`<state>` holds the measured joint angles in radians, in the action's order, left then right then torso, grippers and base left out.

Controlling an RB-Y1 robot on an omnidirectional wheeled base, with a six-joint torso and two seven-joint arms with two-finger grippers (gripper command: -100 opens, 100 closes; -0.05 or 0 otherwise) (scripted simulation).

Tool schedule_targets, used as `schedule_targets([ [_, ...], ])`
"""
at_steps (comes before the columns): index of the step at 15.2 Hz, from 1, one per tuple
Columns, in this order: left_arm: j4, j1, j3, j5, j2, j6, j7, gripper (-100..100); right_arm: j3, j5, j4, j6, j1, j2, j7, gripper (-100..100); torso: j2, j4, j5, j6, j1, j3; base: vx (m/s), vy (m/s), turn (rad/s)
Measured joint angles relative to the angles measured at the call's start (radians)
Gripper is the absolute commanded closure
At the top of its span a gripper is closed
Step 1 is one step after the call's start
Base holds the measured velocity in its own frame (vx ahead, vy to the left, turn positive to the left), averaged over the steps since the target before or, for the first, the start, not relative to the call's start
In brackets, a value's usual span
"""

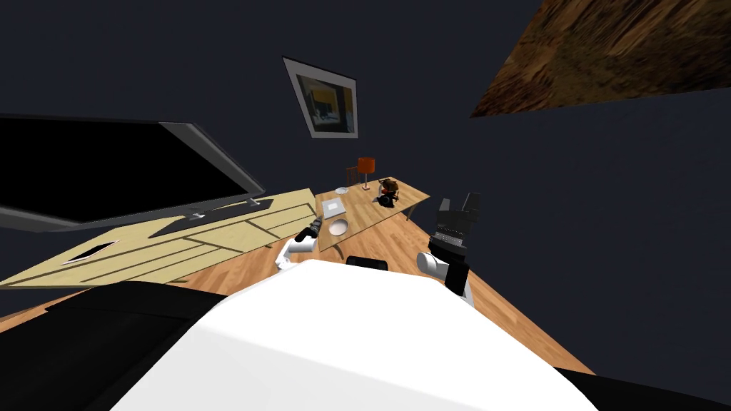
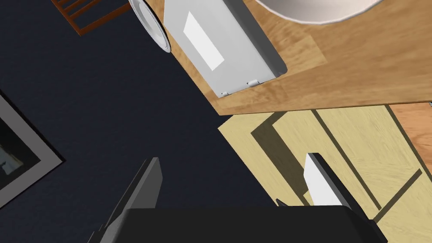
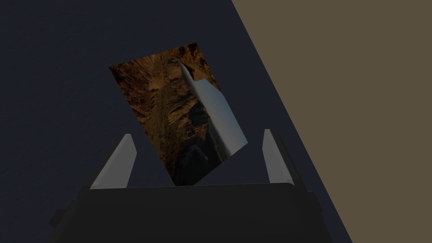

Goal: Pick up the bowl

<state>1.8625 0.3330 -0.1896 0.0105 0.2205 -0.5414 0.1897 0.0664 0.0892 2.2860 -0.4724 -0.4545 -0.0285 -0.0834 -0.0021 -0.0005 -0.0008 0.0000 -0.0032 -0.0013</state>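
So the white bowl (image 1: pixel 338 227) sits on the near end of the wooden worktop (image 1: pixel 371 214). My left claw (image 1: pixel 314 230) is just beside it, low down by the worktop's edge, and is not touching it.

From the left hand, the left claw (image 2: pixel 233 159) is spread wide and holds nothing. One of its two fingers (image 2: pixel 322 185) sticks out over a pale yellow cabinet (image 2: pixel 363 143). The bowl (image 2: pixel 320 10) is up ahead, past the worktop's (image 2: pixel 337 71) edge, and it is not between the fingers. A flat grey box (image 2: pixel 223 46) lies next to the bowl, and a white plate (image 2: pixel 149 23) lies past the box.

An orange lamp (image 1: pixel 365 165) stands at the far end.

My right claw (image 1: pixel 459 207) is held up high, well apart from the worktop. It is spread wide too (image 3: pixel 198 137), with nothing in it.
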Motion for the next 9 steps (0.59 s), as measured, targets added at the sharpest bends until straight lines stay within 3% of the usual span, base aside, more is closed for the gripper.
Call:
schedule_targets([
  [9, -0.051, -0.02, -0.023, 0.007, -0.033, -0.155, 0.018, -100, 0.0, 0.0, 0.0, 0.0, 0.0, 0.0, 0.0, 0, 0.0, 0.0, 0.0, 0.0, 0.0, 0.0, 0.031, -0.043, -0.011],
])
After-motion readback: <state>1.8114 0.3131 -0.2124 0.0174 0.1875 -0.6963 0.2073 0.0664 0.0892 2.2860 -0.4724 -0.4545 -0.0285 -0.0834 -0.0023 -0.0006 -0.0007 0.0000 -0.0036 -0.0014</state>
